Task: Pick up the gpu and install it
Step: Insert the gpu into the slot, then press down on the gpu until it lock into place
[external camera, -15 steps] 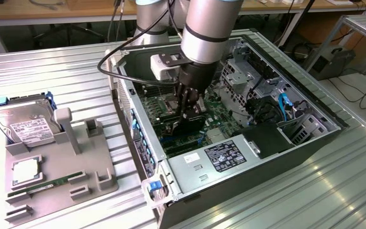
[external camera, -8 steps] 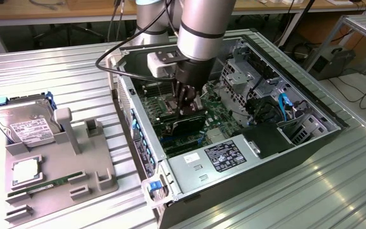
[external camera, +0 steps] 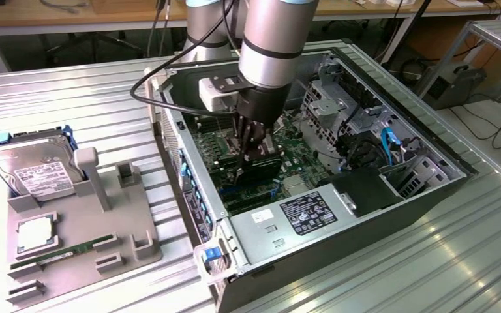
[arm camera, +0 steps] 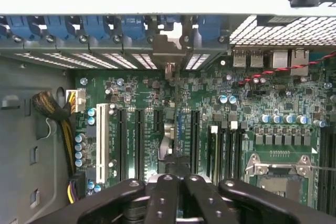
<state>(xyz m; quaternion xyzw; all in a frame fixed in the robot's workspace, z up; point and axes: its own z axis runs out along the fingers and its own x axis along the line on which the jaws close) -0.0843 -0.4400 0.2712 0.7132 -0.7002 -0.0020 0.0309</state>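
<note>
The gripper point(external camera: 258, 151) clamps the gpu point(external camera: 262, 171) edge-on over the motherboard point(arm camera: 247, 108) (inside the open case point(external camera: 425, 147)); slight misalignment could jam it against the slot.

A silver boxy hard drive with a white label point(external camera: 34, 171) stands in a grey plastic holder tray point(external camera: 137, 242). A narrow green memory stick point(external camera: 57, 255) lies in the same tray on the ribbed metal tabletop point(external camera: 68, 98).

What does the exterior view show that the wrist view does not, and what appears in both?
Exterior view alone: the grey holder beside the case, carrying the hard drive and a green memory stick, plus the power supply. Wrist view alone: the empty processor socket and a white slot. Both: the green motherboard, and the gripper holding the gpu edge-on over it.
</note>
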